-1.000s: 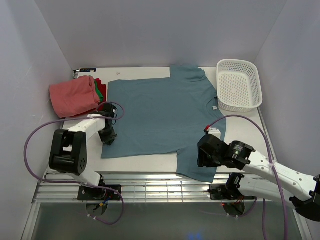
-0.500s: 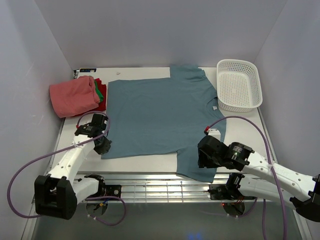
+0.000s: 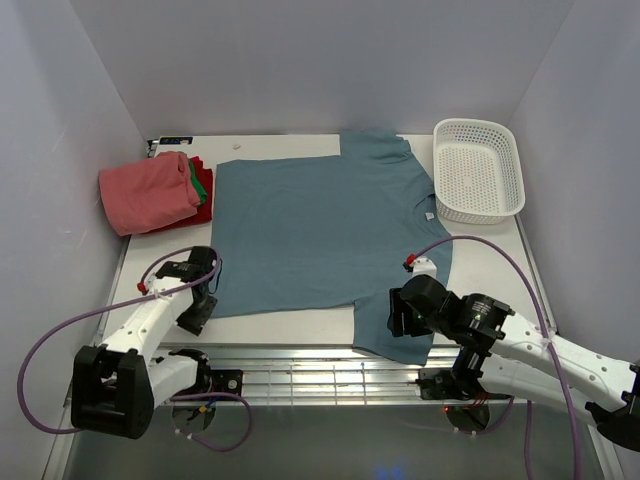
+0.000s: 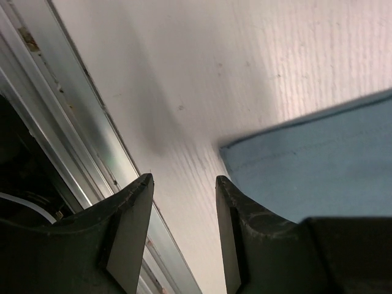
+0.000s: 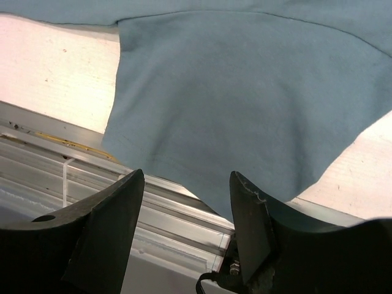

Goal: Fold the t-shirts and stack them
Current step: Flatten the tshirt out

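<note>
Left of the blue shirt (image 3: 320,230) sits the folded pile (image 3: 150,192), pink on top with green and red peeking out beneath; parked there, I'd say, so finished ones stay out of the working area. The blue shirt itself lies spread flat on the surface (image 3: 280,147), not yet folded, laid open for a first fold. At its near-left hem corner the left end effector (image 4: 184,180) is down low, forearm angled in from below the shirt, jaws parted and holding nothing; the corner lies just beside one finger, not between them. At the shirt's near sleeve (image 5: 233,110), which droops over the surface's near edge, the right end effector (image 5: 187,174) hovers, arm reaching in from the shirt's right, released, gripping nothing. Just right of the shirt's collar stands the white basket (image 3: 478,125).
</note>
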`<state>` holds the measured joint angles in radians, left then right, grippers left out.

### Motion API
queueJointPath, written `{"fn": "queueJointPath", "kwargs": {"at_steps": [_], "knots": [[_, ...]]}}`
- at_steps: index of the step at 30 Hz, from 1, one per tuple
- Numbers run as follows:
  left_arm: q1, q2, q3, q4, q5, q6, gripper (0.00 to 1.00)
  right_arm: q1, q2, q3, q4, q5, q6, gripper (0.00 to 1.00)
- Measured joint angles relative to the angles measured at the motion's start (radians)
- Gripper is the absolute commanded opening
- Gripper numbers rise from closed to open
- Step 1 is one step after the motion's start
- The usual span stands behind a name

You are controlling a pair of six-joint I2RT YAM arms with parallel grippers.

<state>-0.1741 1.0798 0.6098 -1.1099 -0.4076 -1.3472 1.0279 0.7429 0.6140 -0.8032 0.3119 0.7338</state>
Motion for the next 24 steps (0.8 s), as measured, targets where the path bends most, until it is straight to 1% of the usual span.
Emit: {"fn": "queueJointPath", "kwargs": {"at_steps": [5, 10, 14, 24], "knots": [[0.0, 0.072, -0.049, 0.038, -0.053, -0.042, 0.54, 0.0, -0.03, -0.042, 0.034, -0.01, -0.038, 0.65], [0.0, 0.063, -0.06, 0.095, -0.077, -0.05, 0.54, 0.0, -0.026, -0.054, 0.06, -0.024, -0.054, 0.65], [0.0, 0.087, -0.042, 0.118, -0.078, -0.051, 0.53, 0.0, -0.005, -0.054, 0.074, -0.027, -0.061, 0.65], [0.0, 0.048, 0.022, 0.135, -0.038, -0.051, 0.51, 0.0, 0.012, -0.054, 0.074, -0.032, -0.06, 0.65]]}}
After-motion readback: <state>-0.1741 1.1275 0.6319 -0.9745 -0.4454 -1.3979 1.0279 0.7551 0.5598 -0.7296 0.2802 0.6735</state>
